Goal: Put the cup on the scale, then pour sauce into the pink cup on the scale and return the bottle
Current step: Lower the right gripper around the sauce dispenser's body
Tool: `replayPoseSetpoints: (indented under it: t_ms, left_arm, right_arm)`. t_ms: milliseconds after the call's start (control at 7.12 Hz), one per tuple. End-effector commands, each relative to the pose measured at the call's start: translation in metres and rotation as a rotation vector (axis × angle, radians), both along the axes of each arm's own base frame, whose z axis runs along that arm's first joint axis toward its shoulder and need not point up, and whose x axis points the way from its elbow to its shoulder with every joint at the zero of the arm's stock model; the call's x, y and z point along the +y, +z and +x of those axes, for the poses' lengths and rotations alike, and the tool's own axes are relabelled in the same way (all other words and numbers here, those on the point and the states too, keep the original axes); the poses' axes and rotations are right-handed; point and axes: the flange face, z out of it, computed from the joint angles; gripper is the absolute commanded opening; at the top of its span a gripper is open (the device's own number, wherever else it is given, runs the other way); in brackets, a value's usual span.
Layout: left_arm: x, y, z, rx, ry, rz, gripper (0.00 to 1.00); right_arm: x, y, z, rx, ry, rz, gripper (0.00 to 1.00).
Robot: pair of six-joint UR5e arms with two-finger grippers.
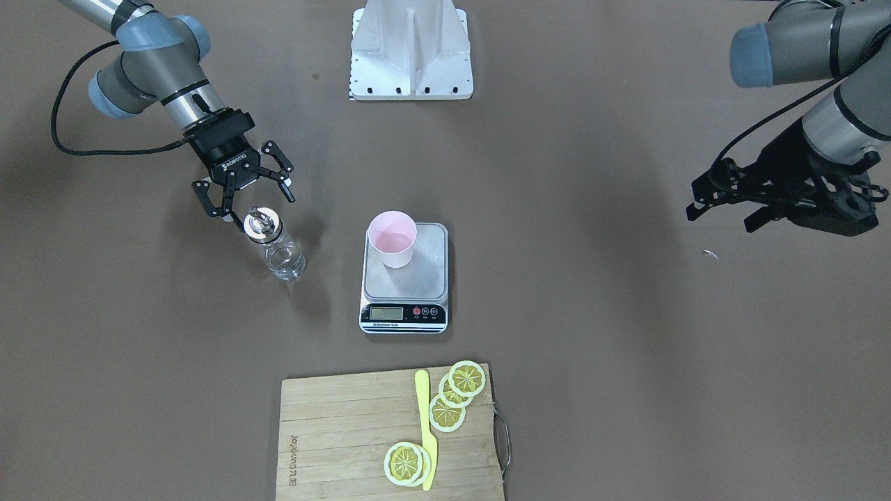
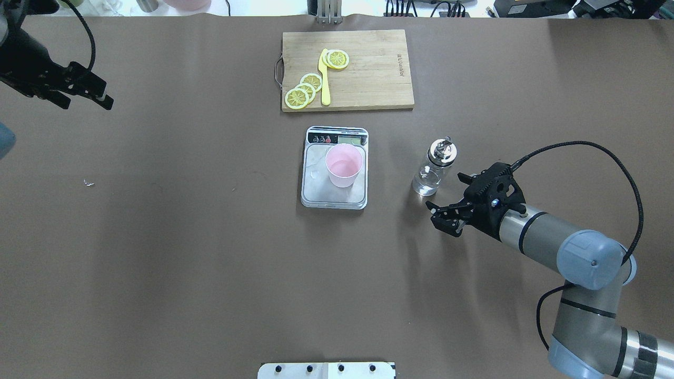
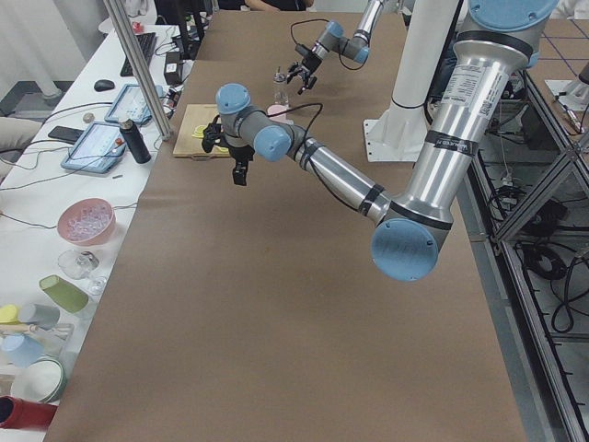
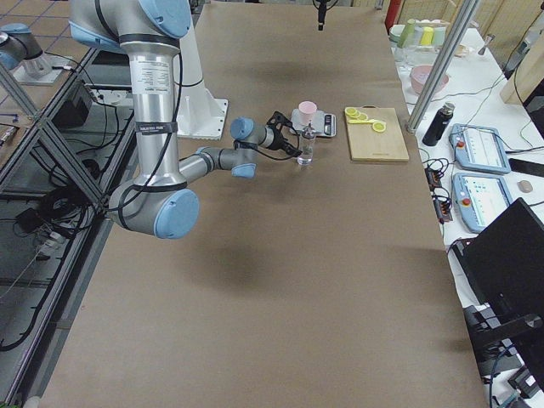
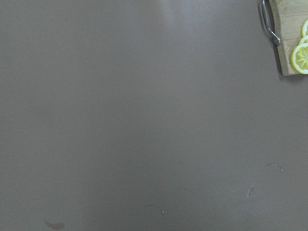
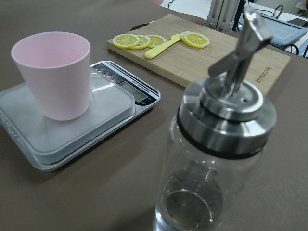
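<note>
The pale pink cup (image 1: 392, 240) (image 2: 344, 166) (image 6: 53, 74) stands upright on the steel platform of the scale (image 1: 407, 282) (image 2: 322, 187) (image 6: 103, 103). The clear glass bottle (image 1: 277, 250) (image 2: 434, 168) (image 6: 216, 144), with a silver collar and spout, stands on the table beside the scale. A little clear sauce (image 6: 187, 207) lies in its bottom. My right gripper (image 1: 257, 207) (image 2: 447, 196) is open just behind the bottle's top, and its fingers do not touch the glass. Far off at the table's other side, my left gripper (image 1: 724, 212) (image 2: 84, 97) hangs open and holds nothing.
A wooden cutting board (image 1: 348, 431) (image 2: 368, 68) with lemon slices (image 1: 456, 396) and a yellow knife (image 1: 426, 431) lies beyond the scale. The white robot base (image 1: 411, 52) is at the near edge. A small scrap (image 2: 88, 182) lies on the brown table.
</note>
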Motion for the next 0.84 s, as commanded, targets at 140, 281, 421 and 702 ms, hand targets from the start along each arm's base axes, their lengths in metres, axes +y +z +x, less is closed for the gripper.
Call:
replayPoseSetpoints:
  t_ms: [140,281,421,702]
  left_arm:
    - [0.0,-0.001,-0.002,-0.004,-0.006,0.005,0.99]
    - [0.0,-0.002,-0.003,-0.003,-0.007,0.006,0.99]
    - [0.001,-0.003,-0.003,-0.002,-0.007,0.009,0.99]
    - [0.001,-0.004,-0.003,-0.001,-0.007,0.01,0.99]
  right_arm:
    - [-0.016,-0.001,0.012,-0.012,0.065,-0.012,1.0]
    - [-0.018,-0.008,0.009,-0.029,0.074,-0.015,1.0]
    - [-0.019,-0.007,0.007,-0.032,0.074,-0.023,1.0]
    - [-0.02,0.0,-0.001,-0.025,0.073,-0.028,1.0]
